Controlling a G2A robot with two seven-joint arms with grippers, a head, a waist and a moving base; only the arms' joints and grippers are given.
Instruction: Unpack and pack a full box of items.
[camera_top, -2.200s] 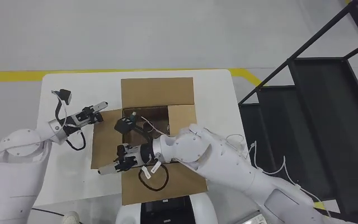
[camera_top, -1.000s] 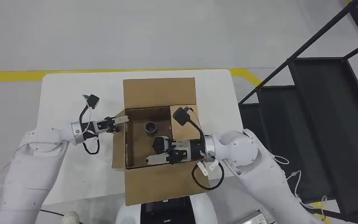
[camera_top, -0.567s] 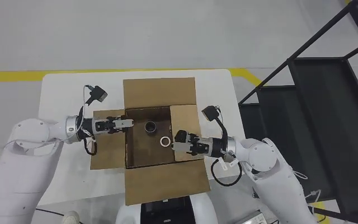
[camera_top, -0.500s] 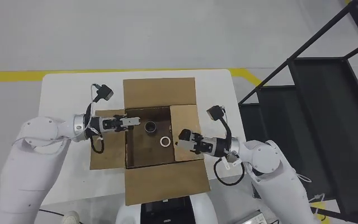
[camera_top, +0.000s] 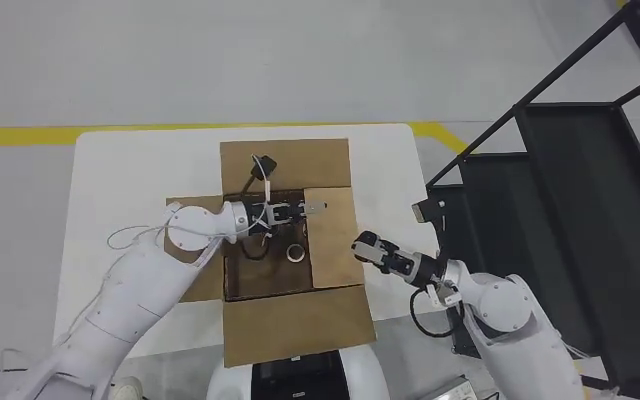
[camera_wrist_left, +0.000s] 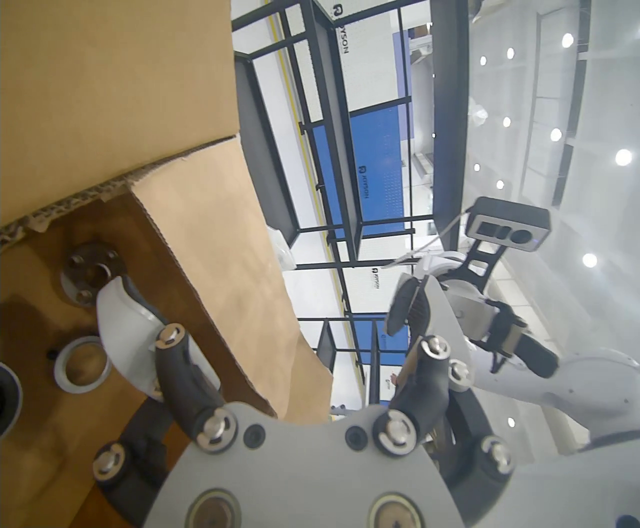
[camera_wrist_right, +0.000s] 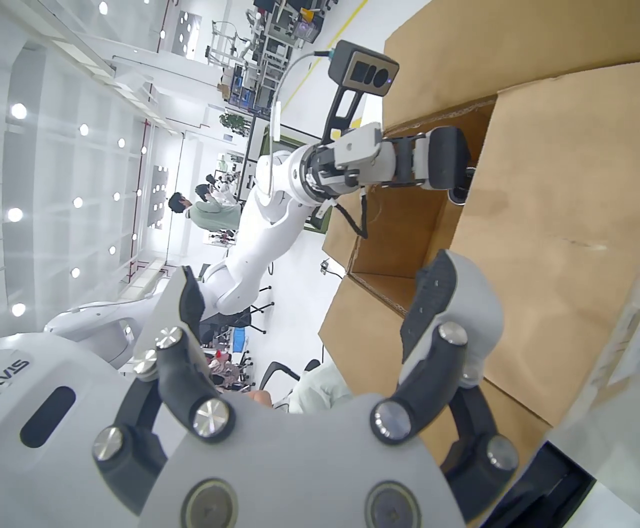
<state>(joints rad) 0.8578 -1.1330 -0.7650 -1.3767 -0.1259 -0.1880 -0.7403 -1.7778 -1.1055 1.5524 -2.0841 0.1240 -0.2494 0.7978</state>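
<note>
Left arm: You see your left arm stretched sideways across the open top of the brown cardboard box, forearm level and wrist turned towards the box's right side.

Left gripper: The left gripper sits at the inner edge of the right-hand flap. Its fingers are spread wide. In the left wrist view one white fingertip is down inside the box and the other is beyond the flap, with the cardboard edge between them. It grips nothing.

Right arm: Your right arm comes in low from the right side of the white table, forearm pointing at the box.

Right gripper: The right gripper is just beside the outer edge of the right-hand flap, fingers parted wide and empty. You cannot tell whether it touches the cardboard.

Box: It stands in the middle of the table with three flaps folded outwards and the right-hand flap folded in over part of the opening.

Contents: A white ring lies flat on the box floor. Near it is a dark round metal flange, close by the lowered fingertip.
</note>
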